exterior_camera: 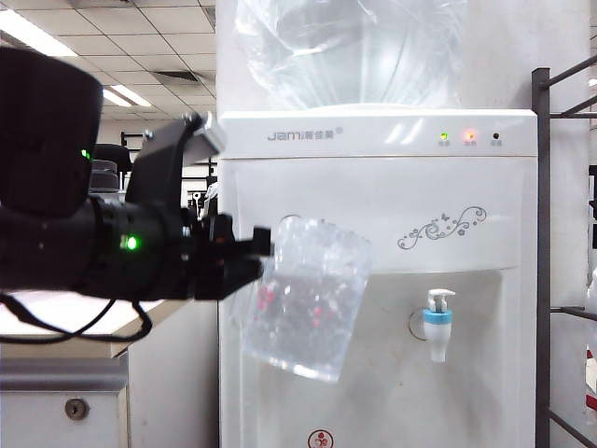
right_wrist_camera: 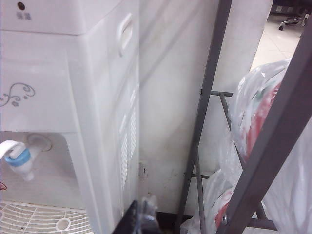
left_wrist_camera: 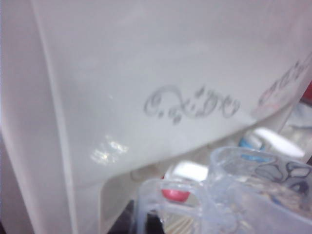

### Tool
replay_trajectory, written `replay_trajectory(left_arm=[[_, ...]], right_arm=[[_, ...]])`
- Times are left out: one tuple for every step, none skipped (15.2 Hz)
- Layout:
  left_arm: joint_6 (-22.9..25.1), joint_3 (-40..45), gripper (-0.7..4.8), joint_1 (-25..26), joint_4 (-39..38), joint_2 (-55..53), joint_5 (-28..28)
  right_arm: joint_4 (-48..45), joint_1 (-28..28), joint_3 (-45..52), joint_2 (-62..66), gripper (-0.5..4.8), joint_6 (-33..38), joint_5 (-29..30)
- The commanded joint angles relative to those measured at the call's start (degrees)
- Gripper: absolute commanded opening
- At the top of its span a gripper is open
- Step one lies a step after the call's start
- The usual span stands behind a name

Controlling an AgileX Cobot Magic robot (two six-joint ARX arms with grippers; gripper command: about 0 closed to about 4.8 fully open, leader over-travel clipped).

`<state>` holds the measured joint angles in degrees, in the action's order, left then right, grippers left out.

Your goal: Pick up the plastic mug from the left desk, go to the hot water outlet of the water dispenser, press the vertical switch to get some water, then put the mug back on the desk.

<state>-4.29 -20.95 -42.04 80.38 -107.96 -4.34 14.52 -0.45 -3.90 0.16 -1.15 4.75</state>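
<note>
Your exterior view faced the water dispenser (exterior_camera: 392,233) head-on, near; left wrist view sat closer still; right wrist view shared its right side.

One mug (exterior_camera: 303,297), two taps (exterior_camera: 437,322), one dispenser (exterior_camera: 392,215)

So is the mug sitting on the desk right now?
No, the left gripper holds the plastic mug tilted in the air in front of the water dispenser.
</note>
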Motion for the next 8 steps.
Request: replay_trajectory(left_arm=[[-0.2, -0.3, -0.06, -0.1, 3.2, 1.2, -0.2], [-0.2, -0.3, -0.06, -0.1, 3.2, 1.5, -0.2], [-0.2, -0.3, -0.06, -0.1, 3.2, 2.2, -0.2], [-0.2, -0.3, -0.06, -0.1, 3.2, 3.0, -0.2], [-0.2, -0.3, -0.06, -0.1, 3.2, 3.9, -0.6], [0.0, -0.3, -0.06, -0.1, 3.2, 4.8, -1.0], [1.4, -0.3, -0.06, -0.1, 3.2, 5.7, -1.0], [2.3, -0.2, -0.06, -0.1, 3.2, 6.9, -1.1]], right_arm=[[-0.6, 0.0, -0.2, 0.0, -0.05, -0.2, 0.3], [-0.6, 0.0, -0.2, 0.0, -0.05, -0.2, 0.3], [-0.6, 0.0, -0.2, 0.0, -0.05, -0.2, 0.3], [-0.6, 0.0, -0.2, 0.0, -0.05, -0.2, 0.3], [-0.6, 0.0, -0.2, 0.0, -0.05, -0.2, 0.3], [-0.6, 0.0, -0.2, 0.0, -0.05, -0.2, 0.3], [-0.6, 0.0, -0.2, 0.0, -0.05, -0.2, 0.3], [-0.6, 0.0, -0.2, 0.0, -0.05, -0.2, 0.3]])
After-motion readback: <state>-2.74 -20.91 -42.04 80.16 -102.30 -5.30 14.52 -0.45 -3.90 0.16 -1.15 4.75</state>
